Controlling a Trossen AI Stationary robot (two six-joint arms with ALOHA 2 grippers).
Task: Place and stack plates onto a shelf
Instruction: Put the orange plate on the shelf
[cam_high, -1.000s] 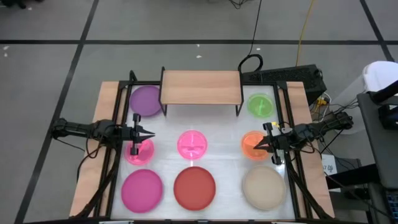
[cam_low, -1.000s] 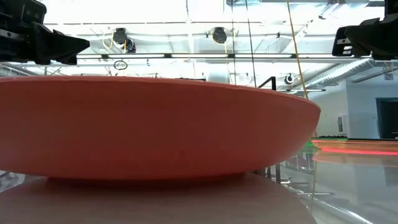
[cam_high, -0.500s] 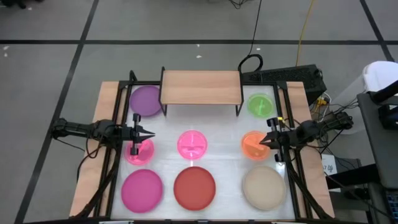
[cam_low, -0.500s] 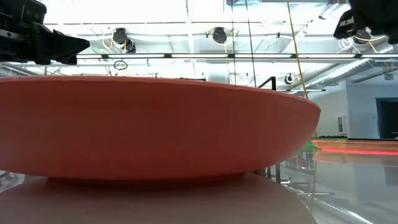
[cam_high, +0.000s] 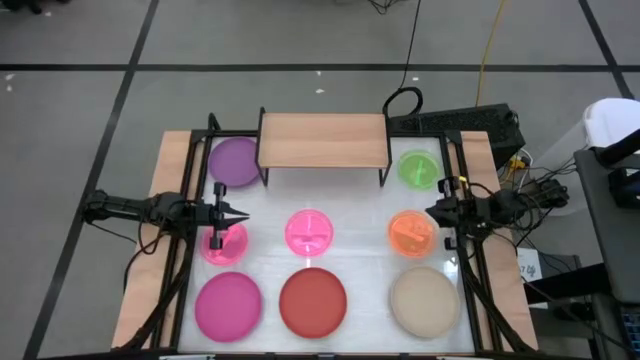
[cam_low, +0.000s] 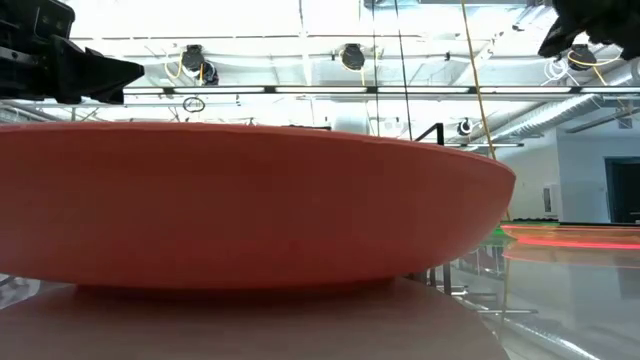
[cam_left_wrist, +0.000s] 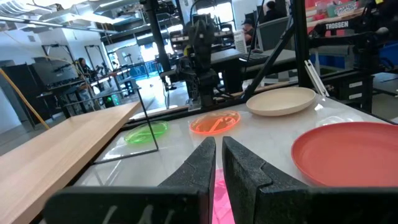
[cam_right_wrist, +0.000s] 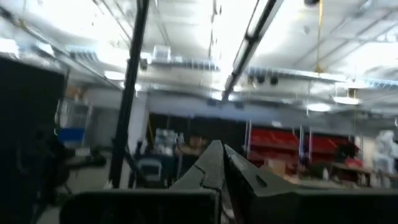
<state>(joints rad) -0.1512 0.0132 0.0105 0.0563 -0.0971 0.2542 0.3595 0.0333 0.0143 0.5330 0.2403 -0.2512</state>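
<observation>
The light-wood shelf (cam_high: 323, 140) stands at the table's far middle with nothing on it. Flat on the table lie the purple plate (cam_high: 235, 161), the green plate (cam_high: 418, 168), two small pink plates (cam_high: 224, 244) (cam_high: 309, 232), the orange plate (cam_high: 412, 233), the magenta plate (cam_high: 228, 306), the red plate (cam_high: 313, 302) and the beige plate (cam_high: 425, 301). My left gripper (cam_high: 241, 214) is shut and empty, hovering over the far rim of the left pink plate. My right gripper (cam_high: 431, 210) is shut and empty above the orange plate's far right rim, tipped upward.
Black frame rails (cam_high: 186, 260) run along both sides of the white tabletop. Cables and a dark box (cam_high: 460, 122) lie behind the shelf on the right. In the low view the red plate (cam_low: 250, 200) fills most of the picture.
My right gripper has risen from over the orange plate, gone toward the table's far and right edges, and tipped its fingers upward; it stays shut.
</observation>
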